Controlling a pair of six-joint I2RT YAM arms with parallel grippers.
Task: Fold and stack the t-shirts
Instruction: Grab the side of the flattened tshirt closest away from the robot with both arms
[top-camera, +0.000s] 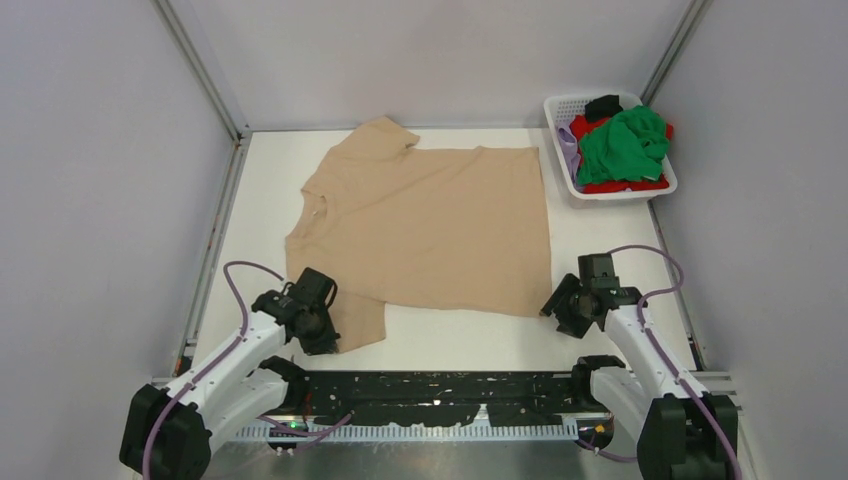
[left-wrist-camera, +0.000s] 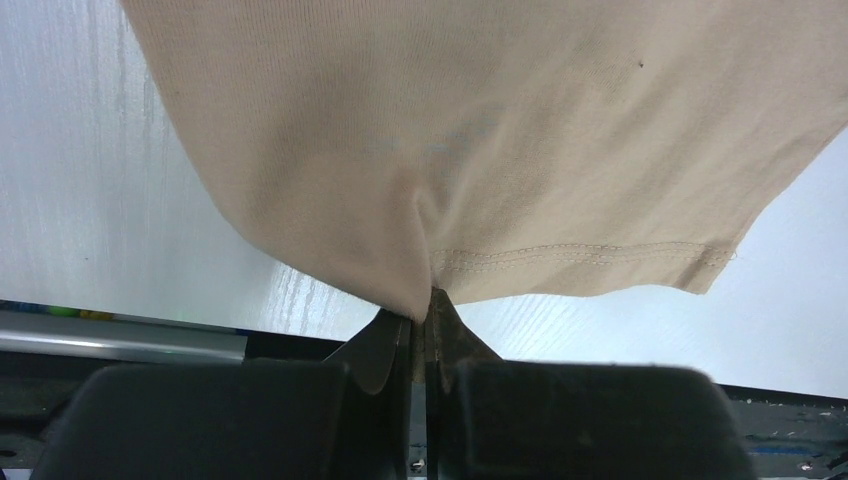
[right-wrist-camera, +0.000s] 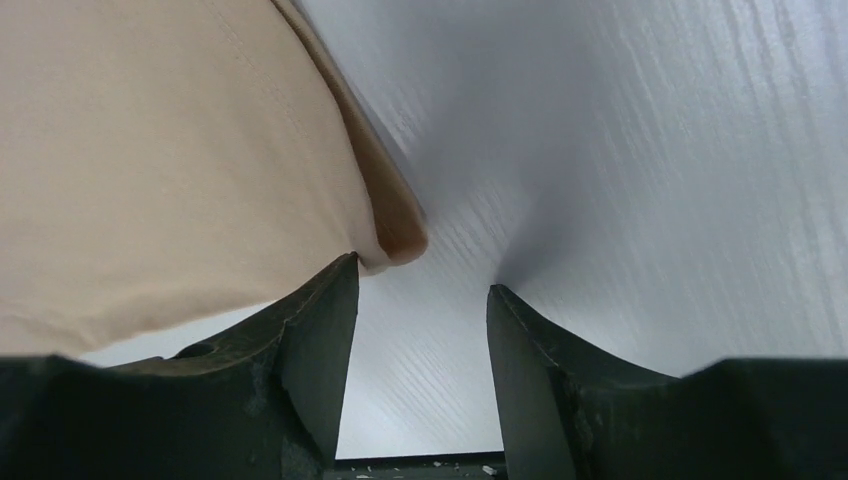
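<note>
A beige t-shirt is lying spread flat across the middle of the white worktop. Its neck is pointing to the left and its hem is running along the right side. One sleeve is reaching toward the far wall and the other toward the arms.

The left claw is sitting at the near sleeve and is clenched on it. In the left wrist view the two fingers are pressing together on the stitched sleeve edge. The cloth is bunching into a small fold just above them, and the rest of the sleeve is fanning out over the worktop beyond.

The right claw is sitting low at the near right corner of the shirt, by the hem. In the right wrist view its fingers are standing apart with bare worktop showing in the gap, so it is released and gripping nothing. The shirt's corner is curling just above the tip of the finger on the left of that view. Whether cloth and finger are touching cannot be told.

A white mesh basket is standing in the far right corner of the worktop, close beside the beige shirt. A crumpled green shirt is lying on top inside it. A red shirt is showing beneath the green one, a black shirt is sitting at the far end, and a lilac shirt is peeking out at the basket's left side.
</note>
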